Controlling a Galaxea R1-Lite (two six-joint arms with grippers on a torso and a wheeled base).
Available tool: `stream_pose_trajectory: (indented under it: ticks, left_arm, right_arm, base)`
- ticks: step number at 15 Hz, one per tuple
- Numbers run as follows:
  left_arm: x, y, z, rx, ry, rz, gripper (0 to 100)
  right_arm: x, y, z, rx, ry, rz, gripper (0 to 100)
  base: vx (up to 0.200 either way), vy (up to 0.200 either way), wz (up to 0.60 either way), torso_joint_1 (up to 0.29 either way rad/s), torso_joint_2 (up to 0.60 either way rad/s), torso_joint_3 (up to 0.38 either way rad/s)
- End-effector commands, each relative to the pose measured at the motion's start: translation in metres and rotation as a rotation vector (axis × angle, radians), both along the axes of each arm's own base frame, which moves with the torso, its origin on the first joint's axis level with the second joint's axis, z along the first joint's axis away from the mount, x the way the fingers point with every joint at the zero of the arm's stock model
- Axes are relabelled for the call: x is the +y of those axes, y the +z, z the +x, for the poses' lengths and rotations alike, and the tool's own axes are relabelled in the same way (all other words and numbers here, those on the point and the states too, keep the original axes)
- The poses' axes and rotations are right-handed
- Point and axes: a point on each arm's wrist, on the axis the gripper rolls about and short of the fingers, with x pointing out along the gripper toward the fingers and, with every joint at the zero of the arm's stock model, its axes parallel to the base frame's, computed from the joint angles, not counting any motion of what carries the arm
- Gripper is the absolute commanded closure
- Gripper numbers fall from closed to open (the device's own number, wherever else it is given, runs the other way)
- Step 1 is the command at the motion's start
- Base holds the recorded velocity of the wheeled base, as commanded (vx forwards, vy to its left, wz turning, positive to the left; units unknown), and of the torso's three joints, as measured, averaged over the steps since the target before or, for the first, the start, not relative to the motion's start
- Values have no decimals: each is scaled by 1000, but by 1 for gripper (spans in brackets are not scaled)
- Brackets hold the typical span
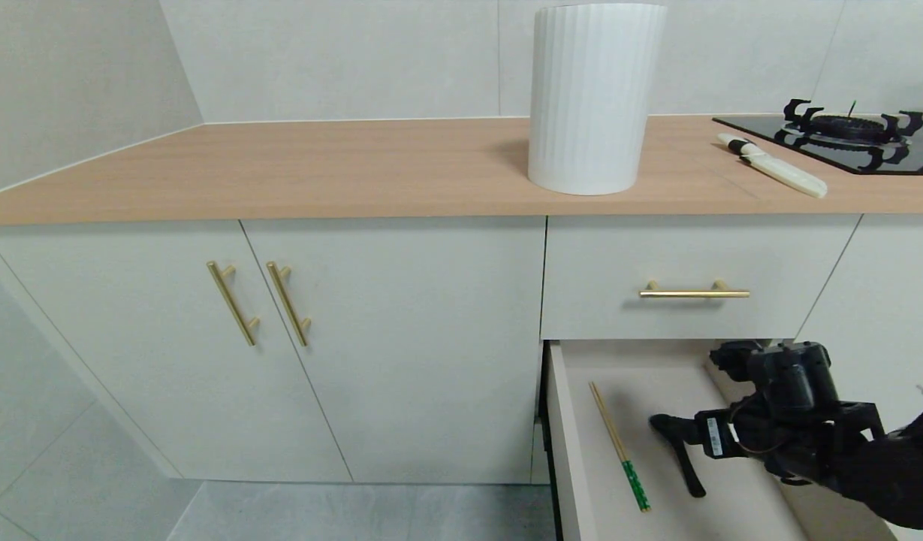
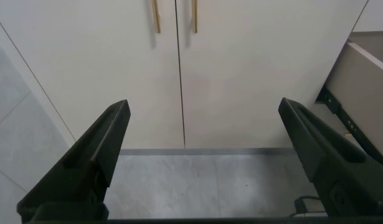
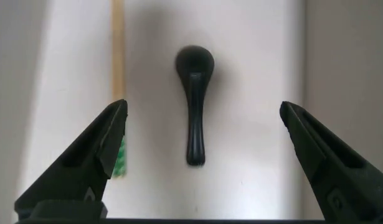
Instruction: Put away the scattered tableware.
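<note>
Black, one spoon [image 3: 194, 106] lies on the floor of the open drawer [image 1: 566, 436], with one pair of chopsticks [image 3: 118, 81] nearer the left wall. Our right gripper [image 3: 202, 118] hangs above the spoon, fingers apart. The head view adds one white canister [image 1: 592, 98] and one knife [image 1: 773, 165] on the bench [image 1: 318, 165]. Our left gripper [image 2: 203, 109], fingers apart, faces two cupboard doors [image 2: 241, 62].

Head downward, right wrist close, sharing drawer [image 1: 656, 391]

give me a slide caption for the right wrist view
Open right gripper above a dark spoon and chopsticks in the drawer.
</note>
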Motion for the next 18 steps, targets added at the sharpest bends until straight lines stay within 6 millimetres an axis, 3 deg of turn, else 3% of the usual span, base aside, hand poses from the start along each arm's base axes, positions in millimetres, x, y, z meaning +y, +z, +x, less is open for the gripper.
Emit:
stream_pose_trajectory:
  ticks: [1, 6, 12, 18]
  left_arm:
    - [0, 0, 0, 0, 1, 0, 0]
    - [0, 0, 0, 0, 1, 1, 0]
    - [0, 0, 0, 0, 1, 0, 0]
    - [0, 0, 0, 0, 0, 0, 0]
  right_arm:
    - [-3, 60, -25, -78, 40, 44, 0]
    - [-5, 98, -58, -12, 132, 79, 0]
    - [-2, 100, -63, -14, 152, 81, 0]
    - [1, 98, -65, -7, 169, 79, 0]
  base:
    - [0, 0, 0, 0, 0, 0]
    - [0, 0, 0, 0, 0, 0]
    - [0, 0, 0, 0, 0, 0]
    - [-200, 0, 0, 1, 0, -2]
